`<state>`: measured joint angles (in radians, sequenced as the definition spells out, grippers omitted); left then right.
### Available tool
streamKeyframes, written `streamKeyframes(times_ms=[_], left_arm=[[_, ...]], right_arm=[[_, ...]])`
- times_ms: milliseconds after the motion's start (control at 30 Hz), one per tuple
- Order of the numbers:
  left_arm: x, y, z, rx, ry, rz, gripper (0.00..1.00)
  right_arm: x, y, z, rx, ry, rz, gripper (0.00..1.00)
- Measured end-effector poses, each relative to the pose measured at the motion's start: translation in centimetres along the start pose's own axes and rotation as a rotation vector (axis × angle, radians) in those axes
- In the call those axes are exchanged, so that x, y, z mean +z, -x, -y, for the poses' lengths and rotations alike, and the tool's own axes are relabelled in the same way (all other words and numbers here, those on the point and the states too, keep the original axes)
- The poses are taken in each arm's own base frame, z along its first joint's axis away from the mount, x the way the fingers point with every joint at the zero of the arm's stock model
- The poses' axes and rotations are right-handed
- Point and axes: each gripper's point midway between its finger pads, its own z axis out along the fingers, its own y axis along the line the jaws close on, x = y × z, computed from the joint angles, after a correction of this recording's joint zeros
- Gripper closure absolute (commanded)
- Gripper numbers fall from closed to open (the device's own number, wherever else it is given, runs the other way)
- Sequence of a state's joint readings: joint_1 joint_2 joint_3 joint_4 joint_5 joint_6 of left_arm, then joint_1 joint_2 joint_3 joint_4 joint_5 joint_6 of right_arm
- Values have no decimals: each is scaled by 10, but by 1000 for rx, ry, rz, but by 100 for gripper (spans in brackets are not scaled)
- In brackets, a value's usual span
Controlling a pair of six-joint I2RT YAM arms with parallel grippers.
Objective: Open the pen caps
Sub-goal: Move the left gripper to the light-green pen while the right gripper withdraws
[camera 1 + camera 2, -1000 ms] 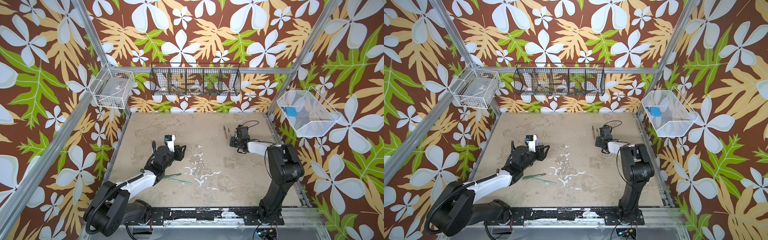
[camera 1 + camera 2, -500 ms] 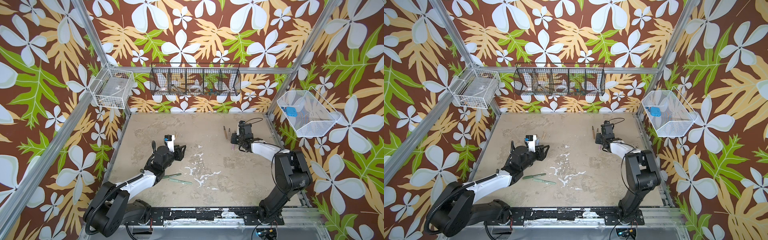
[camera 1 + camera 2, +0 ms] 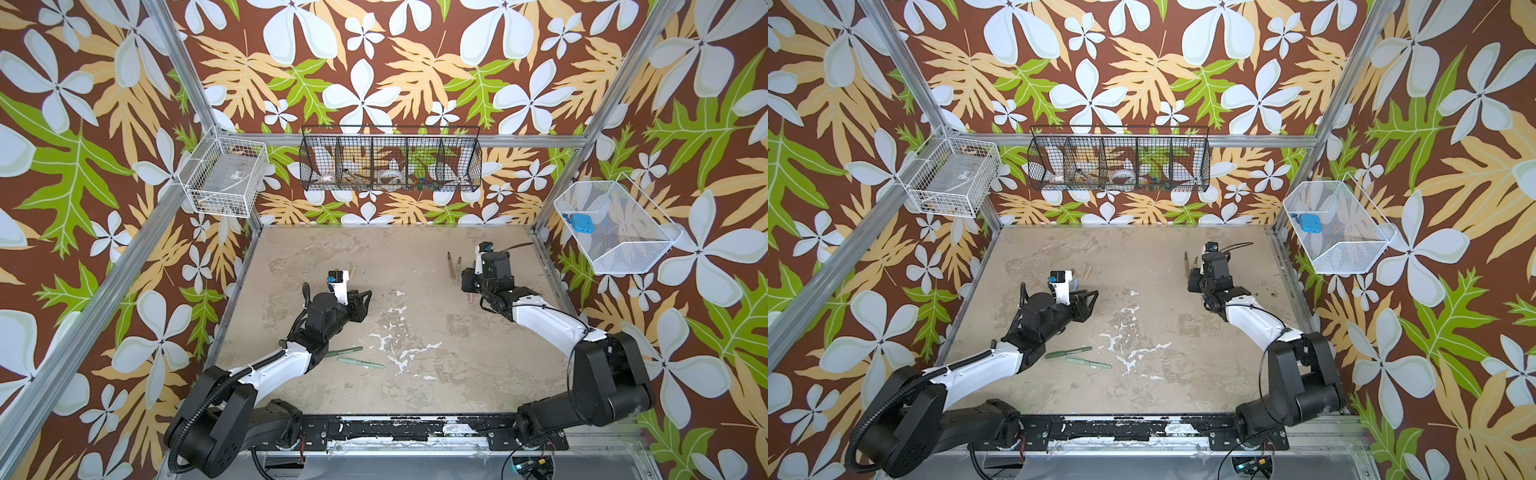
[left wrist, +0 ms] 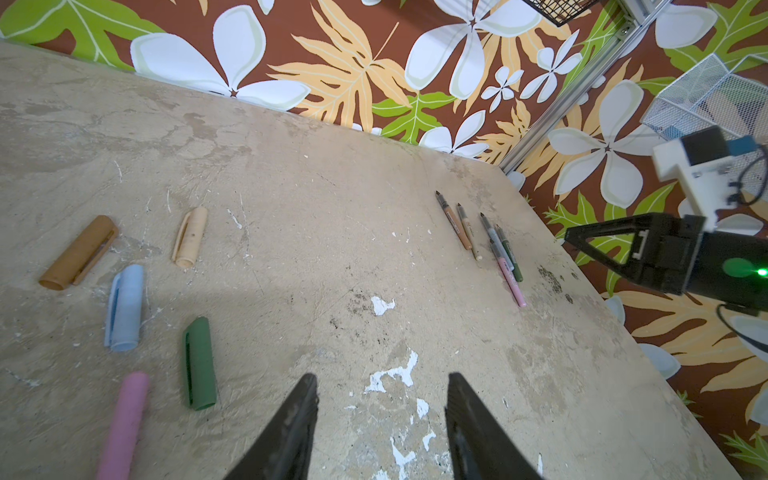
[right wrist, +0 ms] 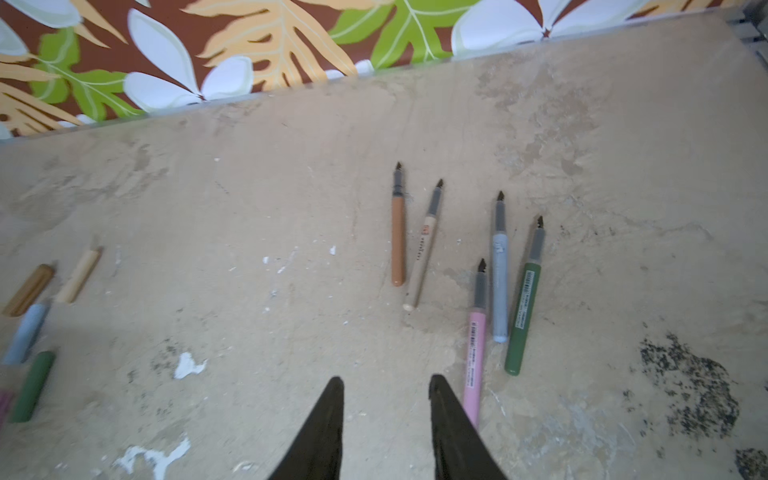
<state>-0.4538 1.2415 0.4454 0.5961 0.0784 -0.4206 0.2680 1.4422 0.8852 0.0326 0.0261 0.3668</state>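
Five loose pen caps lie in the left wrist view: brown (image 4: 79,257), beige (image 4: 190,243), light blue (image 4: 124,307), green (image 4: 200,363) and pink (image 4: 124,424). My left gripper (image 4: 380,388) hovers open and empty beside them. Five uncapped pens lie in the right wrist view: brown (image 5: 398,241), beige (image 5: 424,257), light blue (image 5: 499,282), green (image 5: 523,307) and pink (image 5: 476,345). My right gripper (image 5: 385,388) is open and empty, one finger next to the pink pen. Two capped green pens (image 3: 347,352) (image 3: 360,363) lie near the left arm in both top views.
A black wire basket (image 3: 390,164) hangs on the back wall. A white wire basket (image 3: 224,176) sits at the left corner, and a white mesh basket (image 3: 615,228) holding a blue object hangs on the right. White flaked patches (image 3: 395,345) mark the table's middle.
The right gripper's jaws have opened wider, and the right arm's elbow has swung toward the front right. The left arm has not moved.
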Motion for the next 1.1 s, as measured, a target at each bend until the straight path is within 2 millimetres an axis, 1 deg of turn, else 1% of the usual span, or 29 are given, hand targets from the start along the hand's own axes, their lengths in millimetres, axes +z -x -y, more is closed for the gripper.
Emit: streamKeyframes(times_ms=[67,133,233,333,400,467,567,667,733,800,833,900,1033,1100], left_arm=[[-1,0,8,12,-19,2,49],[-4,1,21,38,-51,8,48],[-9,7,46,102,-115,26,48],[-18,12,73,181,-187,55,47],[-26,12,89,230,-235,61,46],[-34,12,103,277,-280,63,47],[-43,17,118,306,-300,66,47],[-52,31,126,303,-280,57,48],[-56,41,124,263,-228,39,49],[-58,48,113,196,-138,7,50],[-58,48,106,164,-89,-16,51],[-60,38,88,117,10,-87,52],[-67,-1,53,118,172,-266,50],[-73,-19,43,138,212,-341,49]], right_arm=[[-13,2,-15,-5,50,18,65],[-22,-2,-28,-14,88,22,65],[-36,-20,-47,-41,161,-2,65],[-46,-38,-49,-37,202,-25,63],[-55,-49,-51,-31,233,-36,63],[-65,-56,-58,-22,289,-42,63],[-80,-61,-65,2,355,-37,64],[-93,-57,-75,0,424,-25,65],[-99,-55,-82,-3,463,-21,66],[-102,-56,-85,-2,486,-28,66],[-104,-57,-87,5,499,-36,66],[-106,-59,-90,8,523,-48,67],[-111,-62,-95,5,559,-62,67],[-112,-64,-96,5,568,-70,67]])
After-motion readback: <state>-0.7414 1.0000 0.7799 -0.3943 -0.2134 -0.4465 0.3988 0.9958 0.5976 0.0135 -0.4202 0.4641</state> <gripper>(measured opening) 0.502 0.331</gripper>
